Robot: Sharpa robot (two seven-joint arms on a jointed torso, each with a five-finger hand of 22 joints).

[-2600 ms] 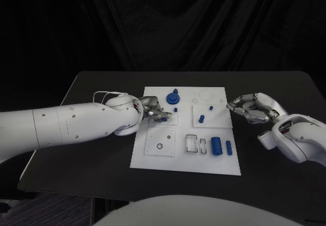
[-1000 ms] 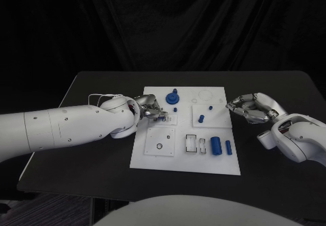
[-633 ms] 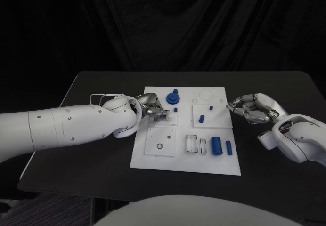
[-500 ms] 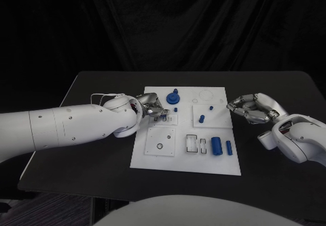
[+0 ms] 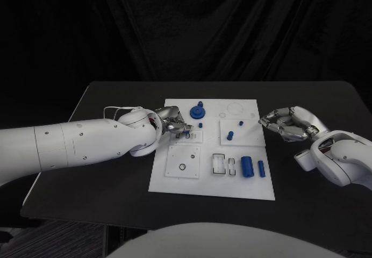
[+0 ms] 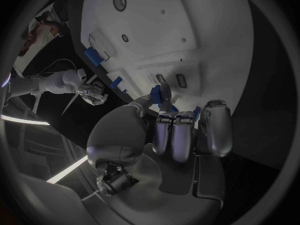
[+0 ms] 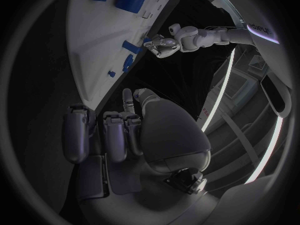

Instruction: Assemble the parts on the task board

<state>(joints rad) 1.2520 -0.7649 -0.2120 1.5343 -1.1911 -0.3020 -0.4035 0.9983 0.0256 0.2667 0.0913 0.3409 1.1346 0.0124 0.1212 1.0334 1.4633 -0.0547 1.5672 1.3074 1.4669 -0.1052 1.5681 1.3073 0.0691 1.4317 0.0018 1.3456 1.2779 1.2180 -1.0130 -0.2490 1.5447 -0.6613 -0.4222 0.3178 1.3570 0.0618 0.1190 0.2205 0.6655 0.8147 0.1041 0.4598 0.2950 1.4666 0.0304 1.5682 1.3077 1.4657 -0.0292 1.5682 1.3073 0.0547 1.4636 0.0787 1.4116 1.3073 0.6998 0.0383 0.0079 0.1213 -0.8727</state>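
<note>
Head view: left hand (image 5: 172, 122) sits over the left-middle of the task board (image 5: 194, 185), fingertips down at the small slotted block (image 5: 186, 136).
Left hand state: curled round a small blue part (image 6: 157, 93), pinched at the fingertips in the left wrist view; the part's tip is near the two slots (image 6: 170, 79), can't tell if touching.
Change, left: approx. 2.6 s ago the hand was lower and nearer the block's edge; since then it has crept up-board a bit, and over the last half sec. it barely moves. Judgement: coarse travel is over, now fine alignment over a slot.
Right hand (image 5: 288, 123): parked off the board's right edge above the black table (image 5: 108, 183), fingers curled in, nothing in them; no shift vs. earlier frames.
Board, outward: blue round knob part (image 5: 198, 112) just above the left hand; small blue peg (image 5: 200, 125) beside it; two blue pegs (image 5: 230, 135) on the mid-right block; big blue cylinder (image 5: 247, 166) and thin blue bar (image 5: 261, 169) lower right, apart from both hands.
Task meaning: insertion not yet done; several parts left loose, so early-to-mid stage.
Next move needs: part squared to the slot, then a straight push.
Risk: part tilts in the pinch and jams.
</note>
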